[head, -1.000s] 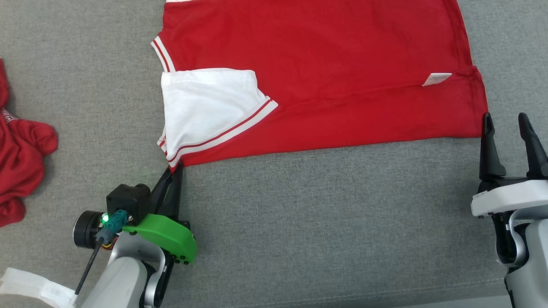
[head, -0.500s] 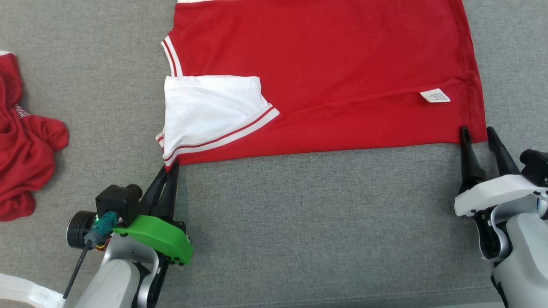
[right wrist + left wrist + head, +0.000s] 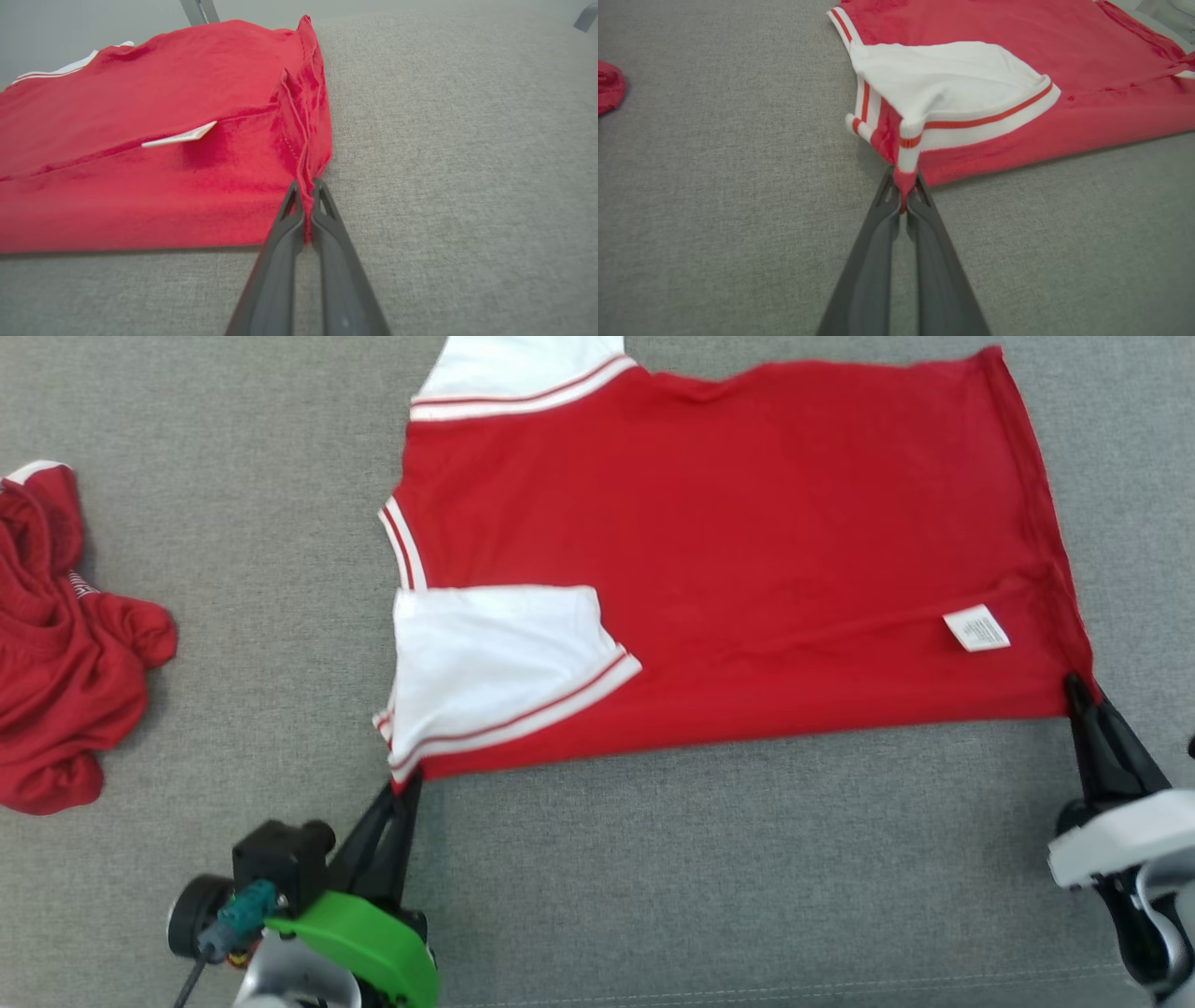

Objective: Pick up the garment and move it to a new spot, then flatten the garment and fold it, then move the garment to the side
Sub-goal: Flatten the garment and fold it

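Note:
The garment is a red shirt with white, red-striped sleeves, spread on the grey cloth surface with one white sleeve folded over its body. My left gripper is shut on the garment's near left corner. My right gripper is shut on the near right hem corner. A white care label lies near that corner.
A second red garment lies crumpled at the far left. Bare grey surface stretches between my two arms. In the right wrist view, thin metal legs stand beyond the far edge of the surface.
My right gripper reached the shirt's near right corner and shut on it. The left gripper kept its hold. The shirt sits lower in the head view, where the whole picture has shifted.

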### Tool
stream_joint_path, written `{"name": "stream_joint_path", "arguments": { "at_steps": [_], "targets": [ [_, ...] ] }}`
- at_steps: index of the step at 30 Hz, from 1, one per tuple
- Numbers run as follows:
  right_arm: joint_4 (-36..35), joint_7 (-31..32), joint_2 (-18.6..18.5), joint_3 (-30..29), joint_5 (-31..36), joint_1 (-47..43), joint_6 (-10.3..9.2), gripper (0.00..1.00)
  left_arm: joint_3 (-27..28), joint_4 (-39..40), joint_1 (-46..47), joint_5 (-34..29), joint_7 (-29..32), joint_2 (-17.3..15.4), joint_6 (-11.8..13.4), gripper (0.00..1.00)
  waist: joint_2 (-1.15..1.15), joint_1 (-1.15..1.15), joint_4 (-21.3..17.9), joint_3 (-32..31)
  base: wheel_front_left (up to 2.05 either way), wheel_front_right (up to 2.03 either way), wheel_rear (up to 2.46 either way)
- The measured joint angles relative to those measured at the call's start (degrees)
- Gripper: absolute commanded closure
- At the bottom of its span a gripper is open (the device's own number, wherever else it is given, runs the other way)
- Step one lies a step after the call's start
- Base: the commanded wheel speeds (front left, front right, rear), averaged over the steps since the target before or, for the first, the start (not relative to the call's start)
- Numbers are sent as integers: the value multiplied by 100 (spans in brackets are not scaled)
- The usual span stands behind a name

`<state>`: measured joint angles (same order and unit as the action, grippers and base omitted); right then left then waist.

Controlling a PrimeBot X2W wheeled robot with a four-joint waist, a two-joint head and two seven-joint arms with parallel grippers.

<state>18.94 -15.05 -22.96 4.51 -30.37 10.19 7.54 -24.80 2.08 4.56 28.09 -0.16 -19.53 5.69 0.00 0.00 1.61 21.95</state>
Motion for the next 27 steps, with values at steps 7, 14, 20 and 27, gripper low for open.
{"name": "stream_joint_path", "arguments": {
  "at_steps": [7,14,20,27],
  "targets": [
    [-487,0,-415,-77,-175,-942,1,100,-170,544,-702,46,367,-189,147,100,0,0,113,-127,0,0,0],
    [-895,175,-472,-213,-119,-1511,1,100,-246,866,-1054,179,743,-327,240,100,0,0,174,-265,0,0,0],
    [-895,393,-338,-229,-122,-1544,0,56,-303,766,-1055,324,901,-290,240,65,0,0,201,-359,0,0,0],
    [-912,414,-391,-298,-179,-1731,-1,0,-410,547,-1003,304,1007,-288,210,0,0,0,241,-497,0,0,0]
  ]
}}
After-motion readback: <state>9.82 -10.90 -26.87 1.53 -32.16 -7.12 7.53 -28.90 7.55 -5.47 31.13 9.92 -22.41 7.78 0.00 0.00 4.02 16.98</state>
